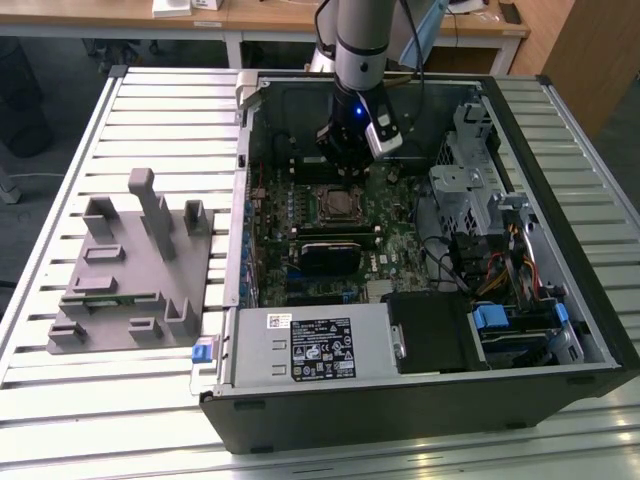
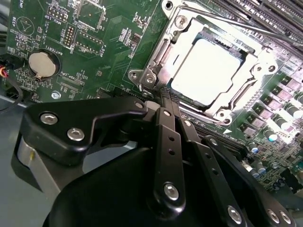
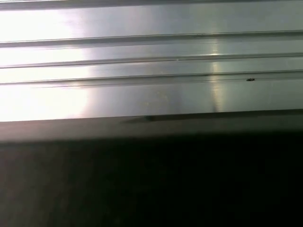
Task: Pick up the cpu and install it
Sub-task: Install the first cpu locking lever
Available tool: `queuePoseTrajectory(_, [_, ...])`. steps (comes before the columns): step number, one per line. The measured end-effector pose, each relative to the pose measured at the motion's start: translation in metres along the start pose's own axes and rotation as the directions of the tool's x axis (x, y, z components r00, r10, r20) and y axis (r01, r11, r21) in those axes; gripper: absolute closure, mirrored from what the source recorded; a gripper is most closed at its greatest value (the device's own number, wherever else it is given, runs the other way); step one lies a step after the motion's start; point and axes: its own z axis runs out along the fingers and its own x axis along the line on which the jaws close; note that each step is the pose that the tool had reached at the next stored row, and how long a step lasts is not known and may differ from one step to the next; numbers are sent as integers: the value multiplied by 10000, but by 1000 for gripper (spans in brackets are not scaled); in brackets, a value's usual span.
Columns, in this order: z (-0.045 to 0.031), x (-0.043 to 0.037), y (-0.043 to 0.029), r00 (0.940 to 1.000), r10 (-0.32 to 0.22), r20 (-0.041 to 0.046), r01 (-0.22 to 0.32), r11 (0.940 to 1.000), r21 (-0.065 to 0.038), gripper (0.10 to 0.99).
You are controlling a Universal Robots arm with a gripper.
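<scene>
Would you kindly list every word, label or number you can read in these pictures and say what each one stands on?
White label on the silver box, exterior view: printed lines, too small to read.
Motherboard, second wrist view: white markings around the coin cell, one reading "BATTERY".
cpu in its socket: the top is glared white, nothing readable.
First wrist view: no text.

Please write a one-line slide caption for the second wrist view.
Gripper, fingers together and empty, just beside the motherboard socket, where the silver-topped cpu already sits.
</scene>
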Motion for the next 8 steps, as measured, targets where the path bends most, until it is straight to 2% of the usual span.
queuePoseTrajectory(8, [12,-9,2,10000,2,-78,-4,9998,-214,980])
